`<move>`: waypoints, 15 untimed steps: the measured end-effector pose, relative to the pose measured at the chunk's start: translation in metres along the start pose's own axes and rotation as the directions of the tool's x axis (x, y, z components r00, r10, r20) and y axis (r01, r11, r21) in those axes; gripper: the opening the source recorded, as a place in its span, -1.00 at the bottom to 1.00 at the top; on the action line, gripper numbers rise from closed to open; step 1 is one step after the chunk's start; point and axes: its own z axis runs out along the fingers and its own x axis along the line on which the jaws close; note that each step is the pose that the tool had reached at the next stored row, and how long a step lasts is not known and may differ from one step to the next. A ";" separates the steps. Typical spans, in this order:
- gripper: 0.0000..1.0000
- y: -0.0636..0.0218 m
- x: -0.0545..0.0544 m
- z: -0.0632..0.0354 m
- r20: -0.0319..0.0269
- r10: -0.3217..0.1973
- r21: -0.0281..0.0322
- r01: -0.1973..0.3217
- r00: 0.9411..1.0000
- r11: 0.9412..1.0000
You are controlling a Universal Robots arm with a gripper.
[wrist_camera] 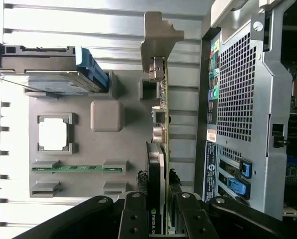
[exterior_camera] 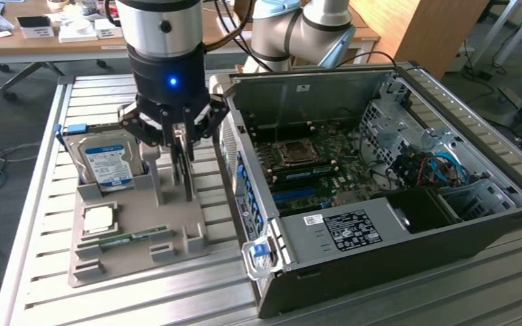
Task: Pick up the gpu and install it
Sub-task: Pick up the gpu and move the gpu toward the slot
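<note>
Tool [wrist_camera: 157,215] letting go of the gpu [wrist_camera: 155,164], which stands upright on edge in the grey tray [wrist_camera: 88,154], beside the open case [wrist_camera: 238,89]. Judgement: keep the card vertical so the bracket doesn't snag.

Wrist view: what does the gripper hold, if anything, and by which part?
The gripper is letting go of the thin dark gpu with black fan shroud at its top edge.
</note>
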 end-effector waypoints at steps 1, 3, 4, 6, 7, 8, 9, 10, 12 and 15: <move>-0.47 0.0001 0.000 -0.0023 0.000 0.000 0.000 0.000 1.000 1.000; -0.47 0.0004 0.000 -0.0067 0.000 0.000 0.000 0.000 1.000 1.000; -0.47 0.0005 0.000 -0.0085 0.000 0.000 0.000 0.000 1.000 1.000; -0.47 0.0007 0.000 -0.0121 0.000 0.000 0.000 0.000 1.000 1.000; -0.47 0.0008 0.000 -0.0135 0.000 0.000 0.000 0.000 1.000 1.000; -0.47 0.0009 0.000 -0.0163 0.000 0.000 0.000 0.000 1.000 1.000; -0.47 0.0009 0.000 -0.0164 0.000 0.000 -0.001 0.000 1.000 1.000; -0.47 0.0009 0.000 -0.0165 0.000 0.000 0.000 0.000 1.000 1.000; -0.47 0.0009 0.000 -0.0165 0.000 0.000 0.000 0.000 1.000 1.000; -0.47 0.0009 0.000 -0.0165 0.000 0.000 0.000 0.000 1.000 1.000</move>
